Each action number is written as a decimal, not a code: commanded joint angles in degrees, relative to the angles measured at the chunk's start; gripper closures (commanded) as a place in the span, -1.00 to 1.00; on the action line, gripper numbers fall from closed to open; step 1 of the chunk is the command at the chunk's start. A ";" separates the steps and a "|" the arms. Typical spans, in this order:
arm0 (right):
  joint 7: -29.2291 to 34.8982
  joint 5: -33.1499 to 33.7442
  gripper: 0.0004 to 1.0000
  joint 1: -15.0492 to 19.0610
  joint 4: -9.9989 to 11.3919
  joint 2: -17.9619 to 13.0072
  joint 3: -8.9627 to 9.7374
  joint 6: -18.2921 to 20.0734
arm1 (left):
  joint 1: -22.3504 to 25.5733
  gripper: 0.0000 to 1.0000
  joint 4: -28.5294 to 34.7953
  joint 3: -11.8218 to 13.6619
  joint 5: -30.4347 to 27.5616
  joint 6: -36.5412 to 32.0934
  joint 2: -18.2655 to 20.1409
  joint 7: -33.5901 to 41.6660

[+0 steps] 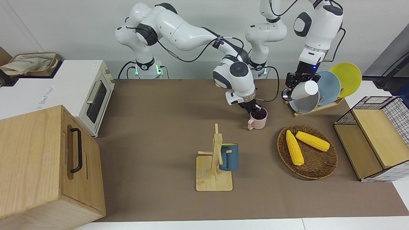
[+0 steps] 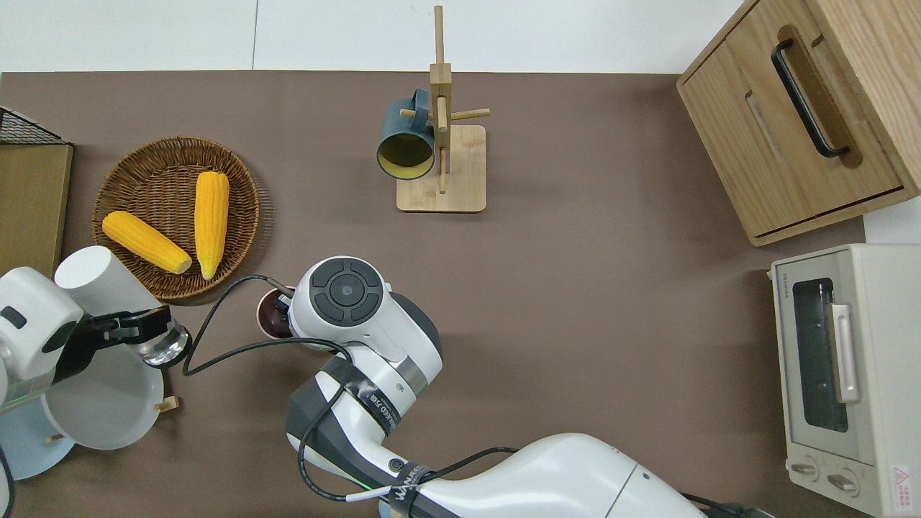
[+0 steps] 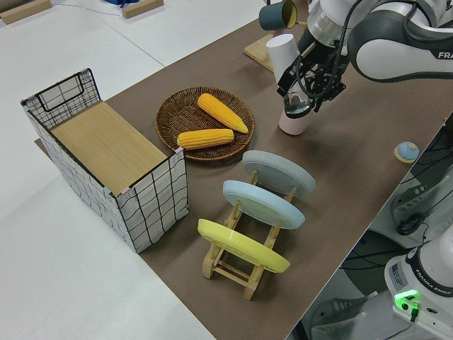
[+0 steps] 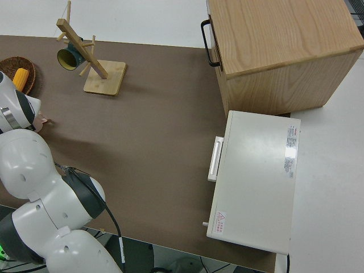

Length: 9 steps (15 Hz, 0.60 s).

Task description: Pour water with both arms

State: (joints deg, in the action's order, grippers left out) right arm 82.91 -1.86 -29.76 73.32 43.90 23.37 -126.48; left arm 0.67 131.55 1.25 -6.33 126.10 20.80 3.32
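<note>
Two grippers work here. The right gripper [image 1: 255, 110] dips into the pink mug [image 1: 257, 120] on the table [image 1: 159, 127], seemingly pinching its rim to steady it. The left gripper [image 1: 298, 83] holds a white cup [image 1: 305, 90] aloft, closed around it and tilted, over the plate rack [image 1: 314, 107]. Only the front view shows the mug clearly; the overhead hides it under the wrist.

Right gripper [image 1: 255, 110] fingers dip into the pink mug [image 1: 257, 120], tips hidden by its rim; overhead, the arm covers most of the mug; wire basket [image 2: 25, 129] cut off by pic edge; toaster oven [image 2: 849, 374] likewise.
</note>
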 commanded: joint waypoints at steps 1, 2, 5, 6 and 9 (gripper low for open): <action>1.38 1.50 -0.34 0.23 -0.46 0.84 0.53 -1.05 | -6.28 0.77 3.01 6.21 2.64 1.16 4.07 0.37; 1.38 1.42 -0.67 0.23 -0.46 0.84 0.53 -1.05 | -7.42 0.77 3.62 7.78 2.90 1.86 4.25 0.37; 1.47 1.50 -0.97 0.23 -0.72 0.84 0.53 -0.79 | -9.28 0.77 6.17 9.29 3.96 3.79 5.48 0.37; 1.38 1.42 -0.97 0.14 -0.98 0.75 0.36 -0.17 | -9.54 0.77 6.88 9.30 3.96 4.50 5.74 0.28; 2.52 1.42 -0.97 0.23 -3.08 0.40 0.36 3.33 | -9.28 0.77 7.67 9.03 4.04 5.03 6.10 0.28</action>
State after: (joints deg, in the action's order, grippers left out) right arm 83.05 -1.83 -29.74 72.97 44.08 23.34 -126.31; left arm -7.27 137.04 9.37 -3.87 129.13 23.74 3.79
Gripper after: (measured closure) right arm 0.018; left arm 0.352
